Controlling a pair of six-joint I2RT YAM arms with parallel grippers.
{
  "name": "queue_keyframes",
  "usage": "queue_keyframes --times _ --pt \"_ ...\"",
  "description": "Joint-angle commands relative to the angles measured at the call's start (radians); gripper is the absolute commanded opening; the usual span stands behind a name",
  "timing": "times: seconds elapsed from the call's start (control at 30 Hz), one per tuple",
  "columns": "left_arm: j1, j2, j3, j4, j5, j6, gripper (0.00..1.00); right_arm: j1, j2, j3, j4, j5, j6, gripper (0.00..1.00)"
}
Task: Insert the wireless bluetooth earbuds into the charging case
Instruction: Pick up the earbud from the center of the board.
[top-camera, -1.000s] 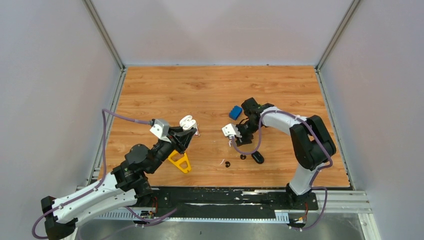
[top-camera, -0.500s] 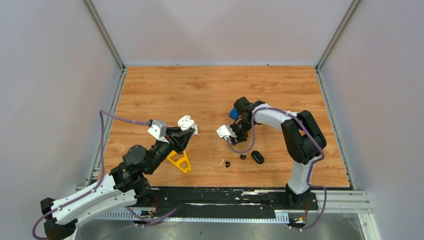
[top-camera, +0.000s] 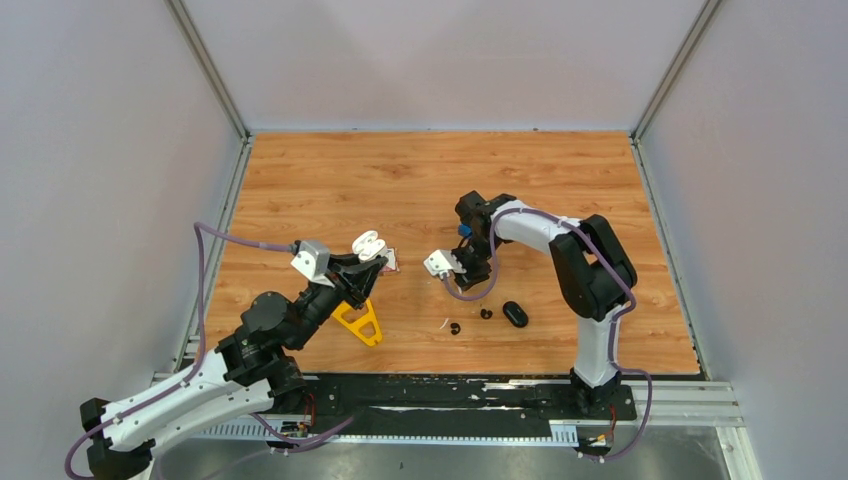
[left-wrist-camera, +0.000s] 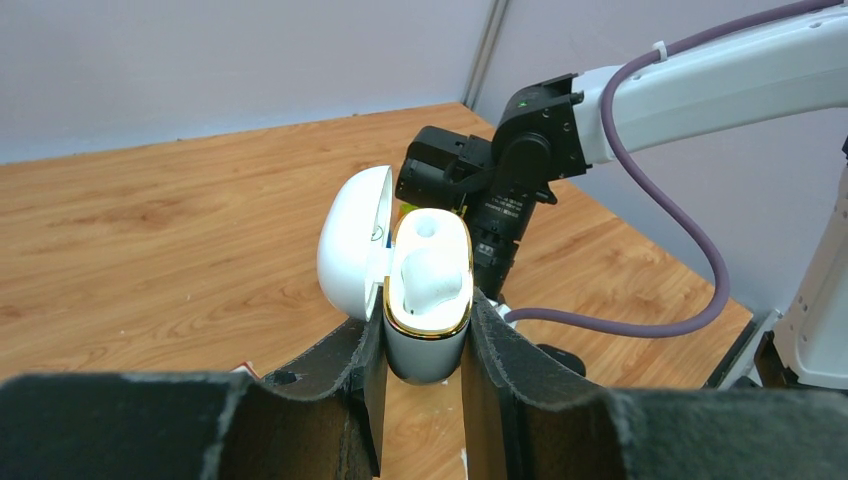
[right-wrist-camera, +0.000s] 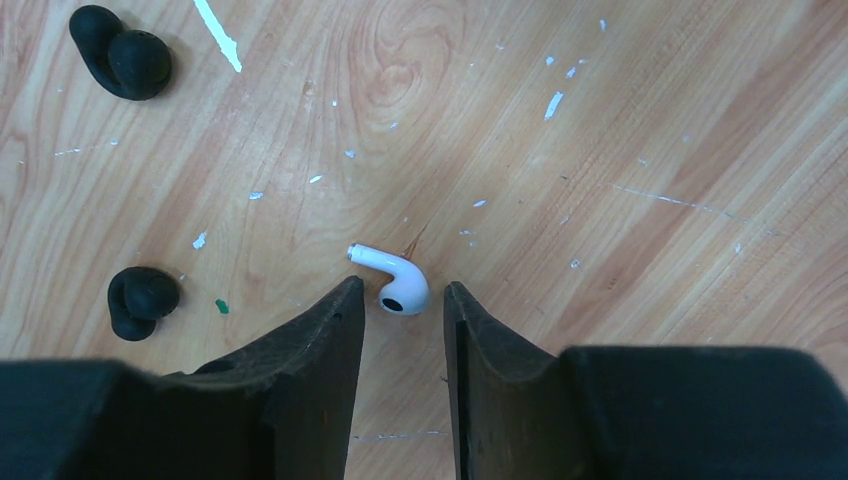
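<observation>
Conceivably the narrowly open right gripper (right-wrist-camera: 398, 300) pinches the white earbud (right-wrist-camera: 400, 288) off-centre and squirts it toward 10 o'clock, while the left gripper (left-wrist-camera: 422, 335) holds the case (left-wrist-camera: 428, 300).

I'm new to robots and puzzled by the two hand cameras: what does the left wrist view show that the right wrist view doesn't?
Left wrist only: the open white charging case clamped in the left gripper, apparently with one white bud seated inside. Right wrist only: a loose white earbud lying between the fingers of the open right gripper, and two black earbuds off to the side. Both: the wooden table.
</observation>
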Motion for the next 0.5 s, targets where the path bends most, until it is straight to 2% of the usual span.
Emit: queue_keyframes --times 0.0,0.2,0.37,0.47 --pt "-0.003 -0.011 0.010 0.016 -0.014 0.006 0.00 0.018 0.060 -0.007 -0.024 0.056 -0.020 0.35" --pt "-0.002 -0.009 0.005 0.021 -0.013 0.006 0.00 0.037 0.057 -0.032 0.009 0.081 -0.015 0.33" --pt "-0.003 -0.014 0.005 0.015 -0.014 0.010 0.00 0.043 0.047 -0.046 0.033 0.075 -0.005 0.35" --pt "-0.002 -0.014 0.004 0.013 -0.015 0.010 0.00 0.046 0.048 -0.047 0.036 0.079 -0.003 0.32"
